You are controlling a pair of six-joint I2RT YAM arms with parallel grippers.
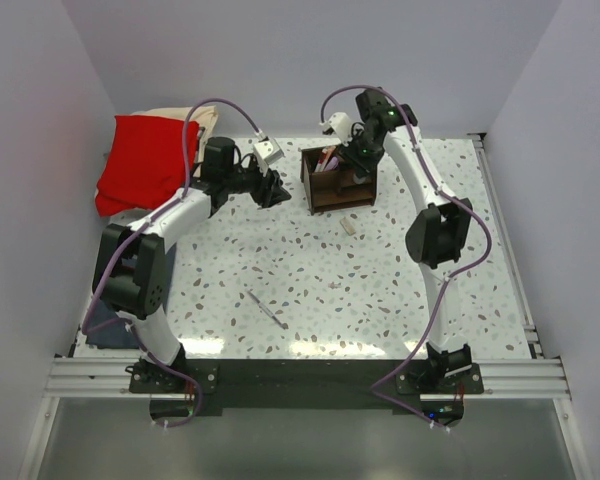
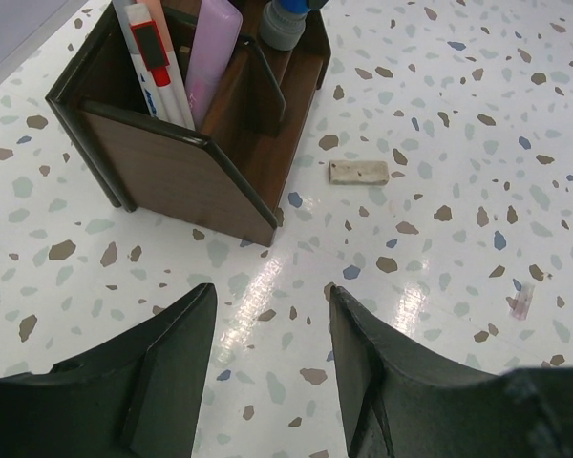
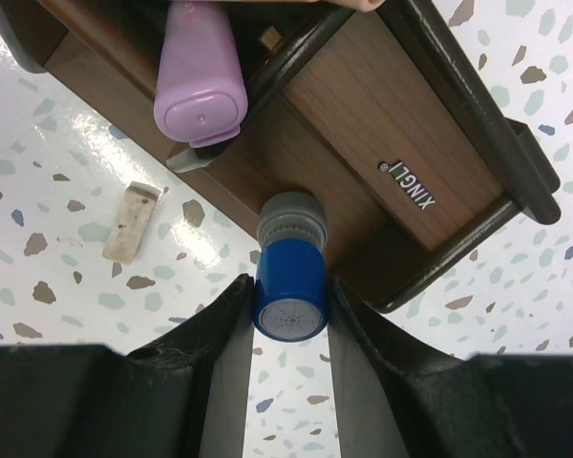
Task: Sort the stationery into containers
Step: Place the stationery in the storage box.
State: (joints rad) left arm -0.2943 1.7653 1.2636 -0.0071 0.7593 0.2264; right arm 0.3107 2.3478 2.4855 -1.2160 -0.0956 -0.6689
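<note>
the right pincer [image 3: 288,303] is clenched on a stubby blue cylinder [image 3: 288,277]. its long axis runs in line with the fingers, grey end aimed into the low compartment of the brown box [image 3: 401,124], blue end back toward the wrist. the tall compartment holds a white marker [image 2: 158,62] and a lilac stick [image 2: 213,48], both leaning. the left pincer [image 2: 267,305] hangs released over the worktop [image 2: 439,114] near the box. an eraser [image 2: 358,172] lies just beside the box; a silvery pen [image 1: 266,309] lies diagonal, well apart.
</note>
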